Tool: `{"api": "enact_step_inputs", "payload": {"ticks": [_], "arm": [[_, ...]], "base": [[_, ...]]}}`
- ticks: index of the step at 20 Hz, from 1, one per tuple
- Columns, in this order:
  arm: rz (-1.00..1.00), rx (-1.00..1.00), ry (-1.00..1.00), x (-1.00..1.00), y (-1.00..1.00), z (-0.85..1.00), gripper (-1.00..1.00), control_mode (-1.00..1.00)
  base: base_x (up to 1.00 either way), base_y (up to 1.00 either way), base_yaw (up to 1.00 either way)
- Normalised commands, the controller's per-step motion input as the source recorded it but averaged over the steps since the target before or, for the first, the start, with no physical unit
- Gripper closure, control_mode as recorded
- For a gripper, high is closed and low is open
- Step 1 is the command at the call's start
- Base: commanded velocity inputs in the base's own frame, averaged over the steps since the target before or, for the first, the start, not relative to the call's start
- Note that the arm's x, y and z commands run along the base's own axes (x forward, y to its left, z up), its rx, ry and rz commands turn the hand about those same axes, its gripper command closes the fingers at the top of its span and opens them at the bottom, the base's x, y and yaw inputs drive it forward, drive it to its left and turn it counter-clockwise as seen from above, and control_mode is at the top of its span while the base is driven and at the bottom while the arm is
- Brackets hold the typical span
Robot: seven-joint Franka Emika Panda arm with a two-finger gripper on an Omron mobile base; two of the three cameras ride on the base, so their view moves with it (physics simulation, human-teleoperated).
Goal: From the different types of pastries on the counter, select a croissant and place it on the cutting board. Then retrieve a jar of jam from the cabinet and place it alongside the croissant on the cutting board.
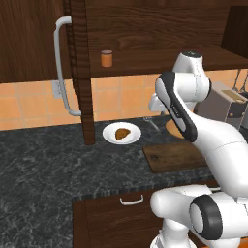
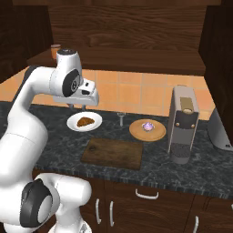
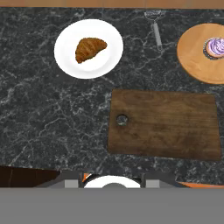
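Note:
The golden-brown croissant (image 1: 122,133) (image 2: 84,121) (image 3: 89,48) lies on a round white plate (image 1: 109,131) (image 3: 70,61) on the dark marbled counter (image 1: 48,160). To its right lies the dark brown cutting board (image 1: 174,156) (image 2: 113,153) (image 3: 166,124), with nothing on it. The purple-topped cupcake (image 2: 148,125) (image 3: 215,47) sits on a round tan plate (image 2: 139,132) (image 3: 194,57). On the shelf of the open cabinet (image 1: 145,29) stands the orange jam jar (image 1: 106,58) (image 2: 55,50). My gripper (image 2: 77,107) hangs open and empty, pointing down, above the counter near the croissant's plate.
The cabinet door stands open at the left, with its long grey bar handle (image 1: 60,68). A metal utensil (image 2: 120,118) (image 3: 155,30) lies between the two plates. A coffee machine (image 2: 184,123) and a toaster (image 1: 227,104) stand to the right.

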Motion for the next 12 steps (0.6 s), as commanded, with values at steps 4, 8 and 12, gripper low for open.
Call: {"api": "enact_step_inputs", "payload": {"ticks": [4, 8, 12], "arm": [[0.00, 0.00, 0.05, 0.00, 0.00, -0.02, -1.00, -1.00], [0.00, 0.01, 0.03, 0.09, 0.20, -0.07, -1.00, -1.00], [0.00, 0.01, -0.36, 0.04, 0.52, 0.05, -1.00, -1.00]], "base": [[0.00, 0.00, 0.00], [0.00, 0.00, 0.00], [0.00, 0.00, 0.00]]}}
